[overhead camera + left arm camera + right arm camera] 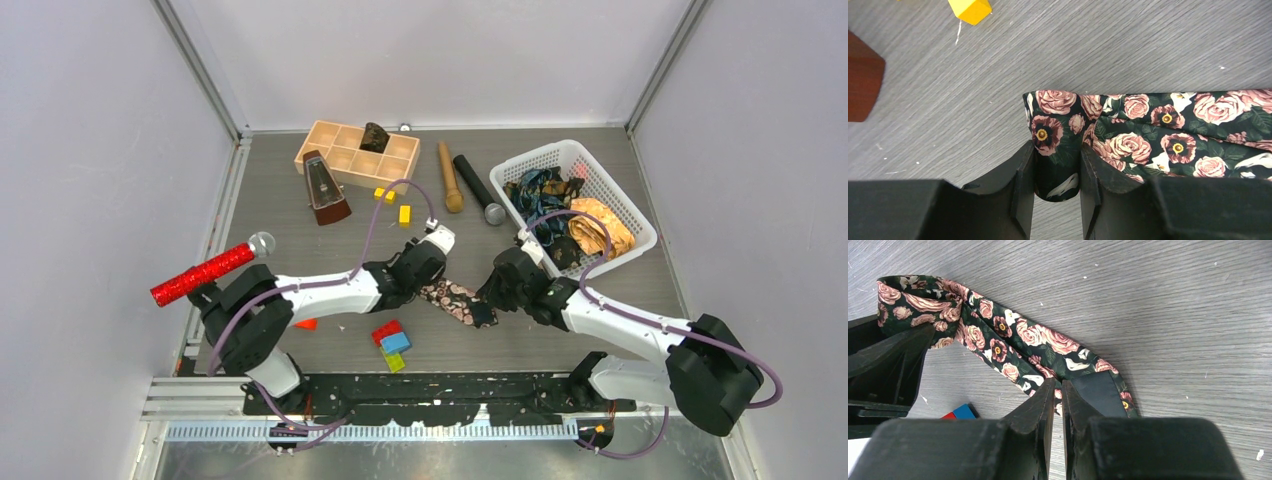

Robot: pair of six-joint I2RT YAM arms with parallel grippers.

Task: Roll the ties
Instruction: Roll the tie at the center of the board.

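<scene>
Both your claws hold the rose-print tie [452,297], which lies left of the white basket [632,215] and nearer you.
Your left gripper [1057,172] pinches its folded end, jaws part-open; your right gripper [1058,400] is nearly closed on the far edge. Only overhead shows other ties [598,228] inside that basket.

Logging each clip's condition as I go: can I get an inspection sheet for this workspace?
Surface: grey wood-grain table, light specks.
Job's things: floral tie flat on table, not yet rolled; more ties in white basket.
Clutter: metronome, wooden tray, red glitter microphone, black microphone, toy blocks.
Grippers: left gripper shut on tie's folded end; right gripper shut on other end.
Cables: purple cables loop over both arms.
Surroundings: plain white walls.
</scene>
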